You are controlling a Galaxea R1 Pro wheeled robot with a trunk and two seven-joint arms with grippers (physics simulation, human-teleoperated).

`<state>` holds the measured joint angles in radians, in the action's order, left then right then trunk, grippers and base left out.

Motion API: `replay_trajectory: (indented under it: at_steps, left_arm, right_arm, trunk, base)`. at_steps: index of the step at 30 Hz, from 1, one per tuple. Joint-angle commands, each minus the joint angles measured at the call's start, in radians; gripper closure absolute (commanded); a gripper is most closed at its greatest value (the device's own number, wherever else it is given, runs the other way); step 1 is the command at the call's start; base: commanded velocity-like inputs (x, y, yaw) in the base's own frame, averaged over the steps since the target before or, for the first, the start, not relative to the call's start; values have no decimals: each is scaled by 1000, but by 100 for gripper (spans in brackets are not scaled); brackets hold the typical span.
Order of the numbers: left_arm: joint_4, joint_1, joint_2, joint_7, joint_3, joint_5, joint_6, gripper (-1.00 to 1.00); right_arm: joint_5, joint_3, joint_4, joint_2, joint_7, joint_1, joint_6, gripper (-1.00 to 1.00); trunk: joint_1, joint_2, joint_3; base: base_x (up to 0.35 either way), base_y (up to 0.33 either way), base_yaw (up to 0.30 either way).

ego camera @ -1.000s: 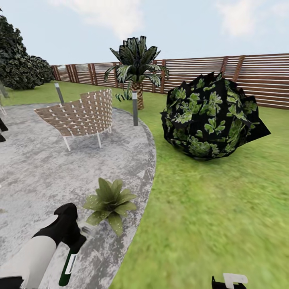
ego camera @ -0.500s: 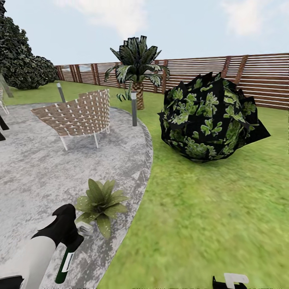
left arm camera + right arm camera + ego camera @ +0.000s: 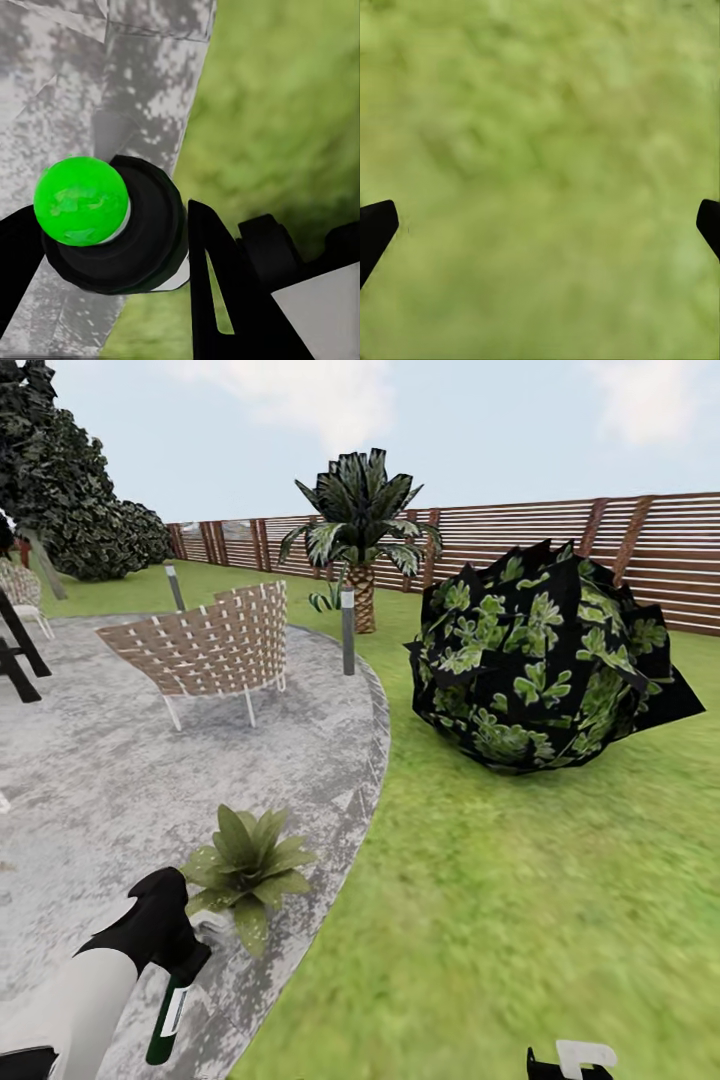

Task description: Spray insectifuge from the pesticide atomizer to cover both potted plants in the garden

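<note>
One potted plant [image 3: 248, 862], a low rosette of pointed green leaves, sits on the round grey paved patio [image 3: 90, 780] close to its curved edge, just beyond the left hand [image 3: 185, 952]. That hand is clamped on the pesticide atomizer [image 3: 168, 1010], whose slim dark green body with its white label hangs downward below the black fingers, while the greyish nozzle head pokes out toward the plant (nearly touching the nearest leaves, though contact is hard to judge). In the left wrist view the atomizer [image 3: 112, 225] appears end-on as a black round shape with a bright green ball on it, held between the dark fingers [image 3: 225, 285], with the patio edge and grass beneath.

At the bottom edge of the head view the right hand [image 3: 572, 1060] is barely visible over the lawn [image 3: 520, 880]. In the right wrist view its two black fingertips [image 3: 376, 229] stand wide apart at opposite edges, with blurred grass between them.

Farther back on the patio stands a woven brown chair [image 3: 205, 650] on thin white legs. A grey bollard lamp [image 3: 348, 630] rises at the patio's rim, and a second one [image 3: 175, 586] stands behind the chair. Out on the grass is a big broad-leaved bush [image 3: 545, 655]. Beyond that, a palm [image 3: 362, 535] stands before the brown slatted fence [image 3: 520, 545], with dark trees [image 3: 70, 500] at the far left.
</note>
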<state>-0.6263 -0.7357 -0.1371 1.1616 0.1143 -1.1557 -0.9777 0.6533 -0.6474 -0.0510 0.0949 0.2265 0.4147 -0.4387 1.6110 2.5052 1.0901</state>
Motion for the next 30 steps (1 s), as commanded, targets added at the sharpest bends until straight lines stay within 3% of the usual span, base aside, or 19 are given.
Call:
replay_trajectory:
  at_steps: [1,19,22,25,27,30]
  left_arm:
    - [-1,-1,1,10,4,-10,-6,100]
    - [-19,-14,4,16,-7,-11,-3,100]
    - [-18,-80,1,36,-8,-16,-7,100]
    - [-18,-152,4,111,-10,-22,-9,100]
    - [-18,-192,10,150,-15,-47,-14,100]
    - [-12,-241,13,160,-21,-81,-17,100]
  right_arm:
    - [10,-6,2,0,5,1,-3,-100]
    - [6,-6,2,-2,5,1,-1,-100]
    - [5,-6,2,-4,5,1,-1,-100]
    - [4,-7,1,-4,7,1,-1,-100]
    - [3,-7,0,-4,8,1,-1,-100]
    - [6,-8,0,1,8,1,-1,-100]
  trunk:
    - [0,0,1]
    - [0,0,1]
    - [0,0,1]
    - [0,0,1]
    - [0,0,1]
    - [0,0,1]
  base:
    - [3,-2,278]
    - [0,0,278]
    - [0,0,278]
    - [0,0,277]
    - [0,0,153]
    - [0,0,38]
